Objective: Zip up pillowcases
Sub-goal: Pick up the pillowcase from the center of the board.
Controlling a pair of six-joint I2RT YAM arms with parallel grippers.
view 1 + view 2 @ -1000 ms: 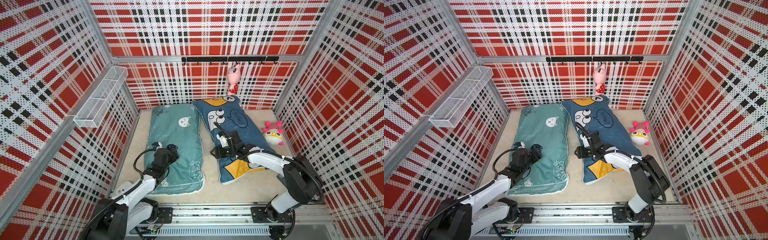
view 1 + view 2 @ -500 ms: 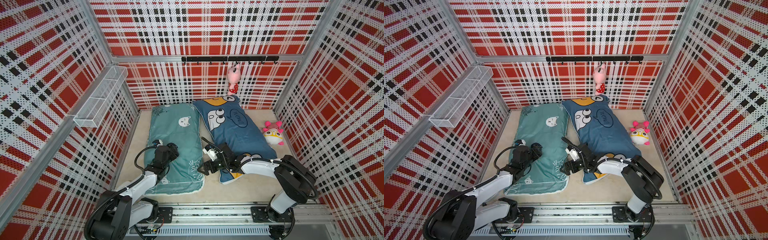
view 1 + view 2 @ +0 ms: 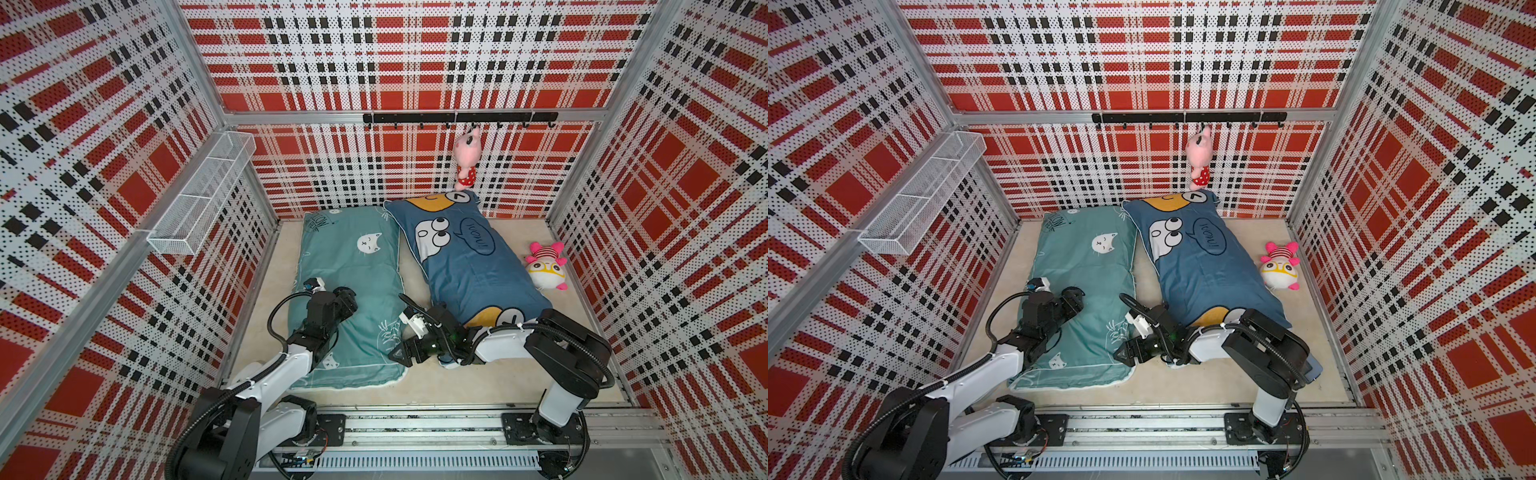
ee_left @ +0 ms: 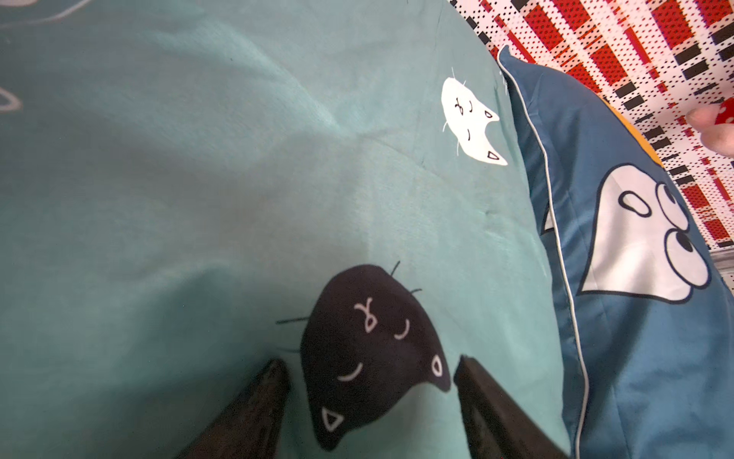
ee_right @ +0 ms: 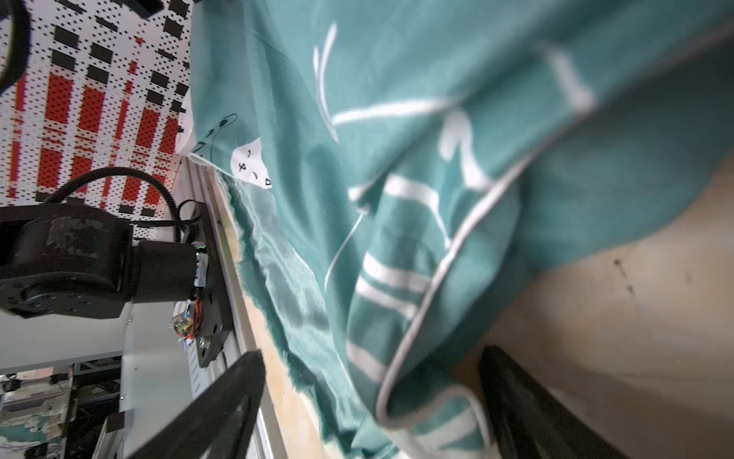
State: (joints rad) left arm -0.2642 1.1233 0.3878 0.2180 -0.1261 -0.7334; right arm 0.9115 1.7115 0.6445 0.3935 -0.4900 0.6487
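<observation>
Where the beige floor (image 3: 419, 386) runs between the red plaid walls, we find the two covers lying side by side. The teal-green rectangular fabric pillowcase with small cat faces (image 3: 353, 266) (image 3: 1088, 270) lies on the left arm's side. The dark blue rectangular fabric pillowcase with yellow big-eyed cartoons and a speech bubble (image 3: 469, 278) (image 3: 1204, 278) lies on the right arm's side. They touch near the back wall and part toward the robot.

We see the left gripper (image 3: 347, 299) (image 4: 369, 361) over the near half of the teal cover (image 4: 198, 159), its fingers spread either side of a printed black cat face and pinching nothing. We cannot tell whether the tips press the cloth.

The right gripper (image 3: 401, 353) (image 5: 373, 353) sits low at the teal cover's near corner, in the gap between the covers. Its jaws stand wide, and the grey-piped folded edge (image 5: 429, 302) lies between them unclamped. The right forearm crosses the blue cover's near end.

A round pink-and-white plush toy with yellow glasses (image 3: 544, 270) rests just beside the blue cover. A pink plush toy (image 3: 467, 153) hangs from the black hook rail (image 3: 415, 117).
</observation>
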